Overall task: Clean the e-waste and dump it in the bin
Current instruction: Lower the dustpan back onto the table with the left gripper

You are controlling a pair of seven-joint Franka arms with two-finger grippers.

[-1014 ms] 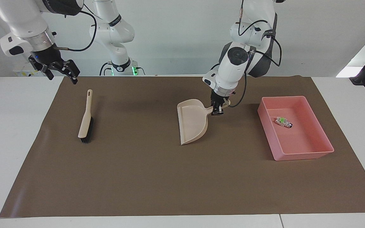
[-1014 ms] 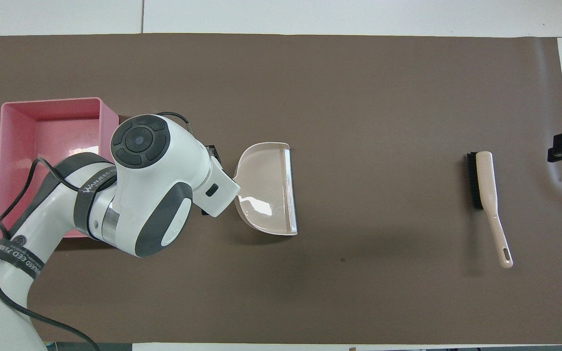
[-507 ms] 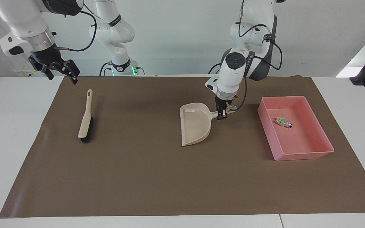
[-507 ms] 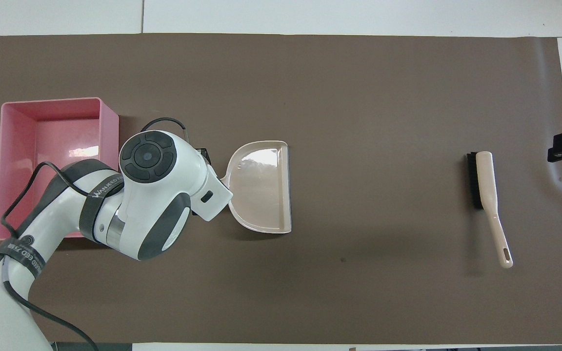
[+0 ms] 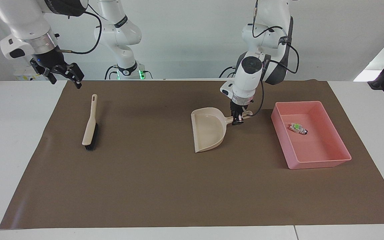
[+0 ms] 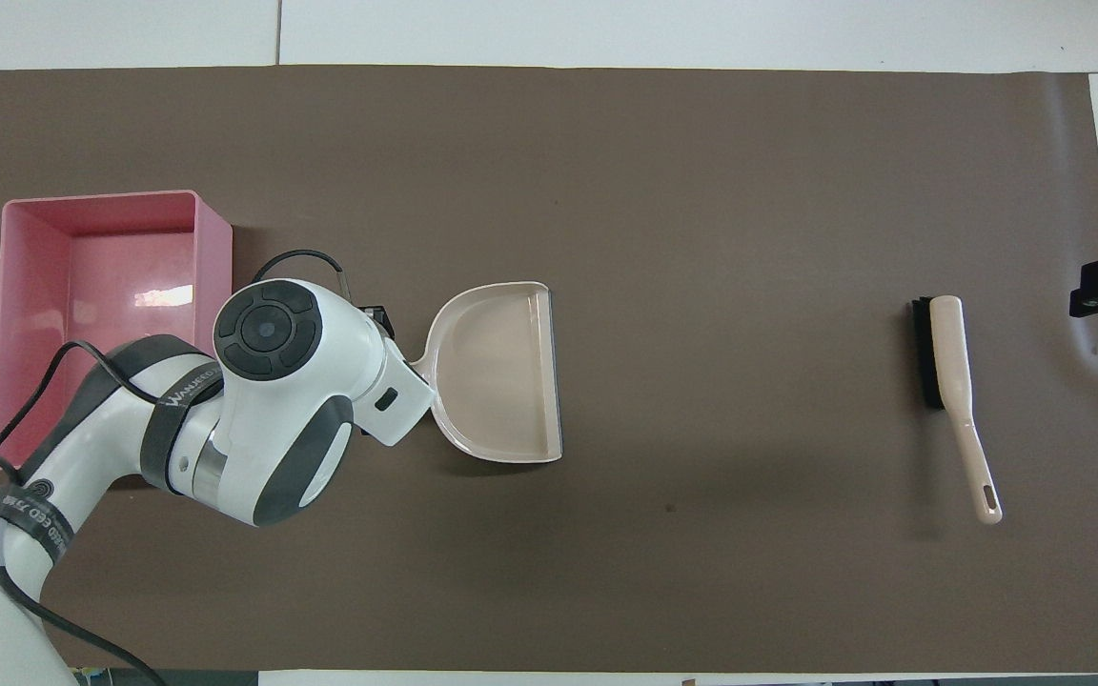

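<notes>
My left gripper (image 5: 237, 120) is shut on the handle of the beige dustpan (image 5: 209, 132), which lies level and low at the brown mat; in the overhead view the dustpan (image 6: 499, 372) shows while the wrist covers the gripper. The pink bin (image 5: 318, 164) stands beside it toward the left arm's end. The e-waste (image 5: 297, 128), a white bit with green marks and dark bits, lies inside the bin. In the overhead view the bin (image 6: 101, 202) is partly covered by the arm and the e-waste is hidden. My right gripper (image 5: 64, 75) is open and empty, raised over the mat's corner, waiting.
A beige hand brush (image 5: 90, 125) with black bristles lies on the brown mat (image 5: 152, 186) toward the right arm's end, its handle pointing at the robots; it also shows in the overhead view (image 6: 954, 381). White table surrounds the mat.
My left gripper has drawn the dustpan a little toward the bin and levelled it from a tilt. The right arm, brush, bin and e-waste have not moved.
</notes>
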